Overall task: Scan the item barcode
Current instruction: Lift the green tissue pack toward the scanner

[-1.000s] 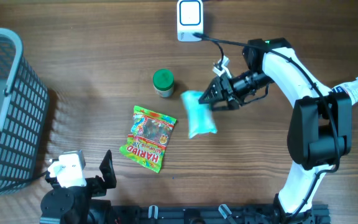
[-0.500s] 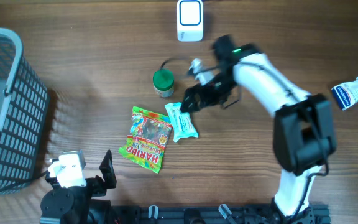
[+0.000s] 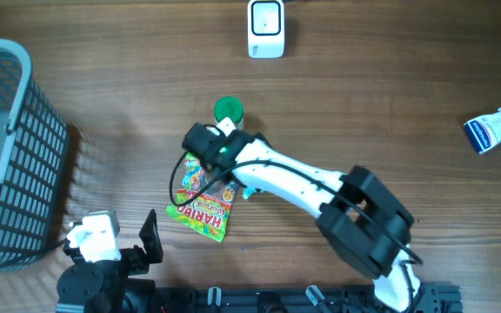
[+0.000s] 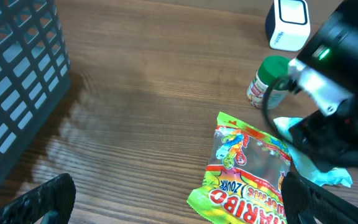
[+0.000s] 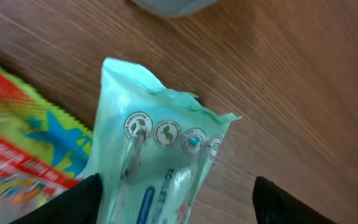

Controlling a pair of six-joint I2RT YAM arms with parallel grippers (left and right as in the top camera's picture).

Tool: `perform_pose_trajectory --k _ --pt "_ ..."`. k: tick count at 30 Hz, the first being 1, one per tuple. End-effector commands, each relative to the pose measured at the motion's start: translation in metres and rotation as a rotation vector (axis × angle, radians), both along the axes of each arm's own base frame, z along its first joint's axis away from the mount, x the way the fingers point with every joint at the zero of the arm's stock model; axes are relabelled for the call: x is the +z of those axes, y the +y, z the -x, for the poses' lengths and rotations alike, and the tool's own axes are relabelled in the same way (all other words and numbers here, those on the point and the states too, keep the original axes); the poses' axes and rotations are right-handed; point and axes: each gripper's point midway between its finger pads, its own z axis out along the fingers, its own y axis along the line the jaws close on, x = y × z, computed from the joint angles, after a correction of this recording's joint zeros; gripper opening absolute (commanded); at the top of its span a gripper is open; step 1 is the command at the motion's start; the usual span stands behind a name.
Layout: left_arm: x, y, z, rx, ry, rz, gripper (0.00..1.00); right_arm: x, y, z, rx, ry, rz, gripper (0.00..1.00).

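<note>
While the teal wipes packet [image 5: 160, 155] lies mid-frame just beside the Haribo bag [image 5: 23, 143], I've got my right gripper [image 5: 179, 193] wide open straddling its short width, long axis running up-down in the wrist view.

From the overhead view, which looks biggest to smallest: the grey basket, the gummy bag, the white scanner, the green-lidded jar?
1. grey basket, even cut off by the frame.
2. gummy bag, partly under the arm.
3. white scanner.
4. green-lidded jar, partly hidden too.

A brown wood-grain table [image 3: 407, 104] fills every view, evenly lit, with soft shadows.
</note>
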Motion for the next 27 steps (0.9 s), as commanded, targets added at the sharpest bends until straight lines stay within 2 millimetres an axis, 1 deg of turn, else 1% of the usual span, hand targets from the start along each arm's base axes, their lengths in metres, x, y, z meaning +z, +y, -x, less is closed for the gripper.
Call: perform_pose_trajectory --k 1,4,5,6,7,8,9,12,14,16,18,19,20,21,22,23,24,25,26,27 --pt "0.000 0.000 0.000 0.001 -0.004 -0.001 1.00 -0.020 -0.007 0.001 -0.038 -0.034 0.089 0.78" --pt "0.000 0.000 0.000 0.002 -0.004 -0.001 1.00 -0.031 -0.004 0.012 -0.038 0.021 0.079 0.77" --pt "0.000 0.000 0.000 0.002 -0.004 -0.001 1.00 -0.033 -0.002 0.015 -0.038 0.042 0.064 0.73" --pt "0.000 0.000 0.000 0.001 -0.004 -0.001 1.00 -0.035 -0.001 0.017 -0.041 0.061 0.049 0.64" --pt "0.000 0.000 0.000 0.001 -0.004 -0.001 1.00 -0.036 -0.005 0.016 -0.100 0.067 0.029 0.22" --pt "0.000 0.000 0.000 0.001 -0.004 -0.001 1.00 -0.036 -0.009 0.015 -0.134 0.064 0.024 0.07" --pt "0.000 0.000 0.000 0.002 -0.004 -0.001 1.00 -0.038 -0.015 0.014 -0.167 0.064 0.023 0.05" --pt "0.000 0.000 0.000 0.001 -0.004 -0.001 1.00 -0.038 -0.033 0.009 -0.229 0.077 0.041 0.05" --pt "0.000 0.000 0.000 0.002 -0.004 -0.001 1.00 -0.037 -0.037 0.007 -0.252 0.113 0.030 0.04" --pt "0.000 0.000 0.000 0.001 -0.004 -0.001 1.00 -0.027 -0.037 0.010 -0.270 0.233 -0.029 0.04" --pt "0.000 0.000 0.000 0.001 -0.004 -0.001 1.00 -0.006 -0.025 0.014 -0.245 0.408 -0.173 0.04" --pt "0.000 0.000 0.000 0.001 -0.004 -0.001 1.00 0.011 -0.011 0.019 -0.187 0.527 -0.309 0.04" --pt "0.000 0.000 0.000 0.001 -0.004 -0.001 1.00 0.032 0.004 0.023 -0.122 0.635 -0.474 0.04" --pt "0.000 0.000 0.000 0.001 -0.004 -0.001 1.00 0.065 0.021 0.029 -0.047 0.771 -0.715 0.04" --pt "0.000 0.000 0.000 0.001 -0.004 -0.001 1.00 0.088 0.026 0.029 -0.015 0.843 -0.870 0.04" --pt "0.000 0.000 0.000 0.002 -0.004 -0.001 1.00 0.108 0.024 0.026 0.010 0.893 -1.009 0.04" --pt "0.000 0.000 0.000 0.001 -0.004 -0.001 1.00 0.122 0.018 0.019 0.009 0.919 -1.110 0.04" --pt "0.000 0.000 0.000 0.001 -0.004 -0.001 1.00 0.130 0.010 0.010 -0.016 0.932 -1.190 0.05" --pt "0.000 0.000 0.000 0.002 -0.004 -0.001 1.00 0.143 -0.001 -0.005 -0.046 0.940 -1.326 0.04" --pt "0.000 0.000 0.000 0.001 -0.004 -0.001 1.00 0.150 -0.006 -0.012 -0.046 0.941 -1.402 0.04"
